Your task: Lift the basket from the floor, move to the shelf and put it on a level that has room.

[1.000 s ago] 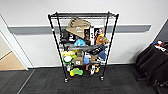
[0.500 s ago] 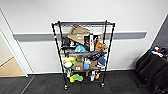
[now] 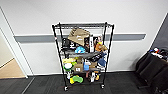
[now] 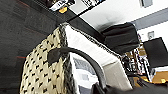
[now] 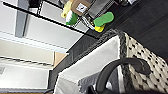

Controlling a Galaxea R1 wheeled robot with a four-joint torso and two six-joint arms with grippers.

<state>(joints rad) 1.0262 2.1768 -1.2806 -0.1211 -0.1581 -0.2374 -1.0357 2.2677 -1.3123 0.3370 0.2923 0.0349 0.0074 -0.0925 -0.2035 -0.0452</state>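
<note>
The shelf (image 3: pixel 82 56) stands centre frame against the white wall, its top level (image 3: pixel 82 25) bare, while the basket (image 4: pixel 47 72) fills both wrist views, loop handles arching close; both jaws are most likely closed on them.

Just the background stuff here

Grey rail (image 3: pixel 35 38) runs along the white wall (image 3: pixel 82 11), dark carpet (image 3: pixel 45 86) below, black-draped table (image 3: pixel 152 66) off right.

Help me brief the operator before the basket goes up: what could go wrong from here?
The shelf's lower tiers are crammed, and a tilted cardboard box pokes up close under the top level, so the basket might snag it. The shelf stands on small wheels; a bump could roll it.
</note>
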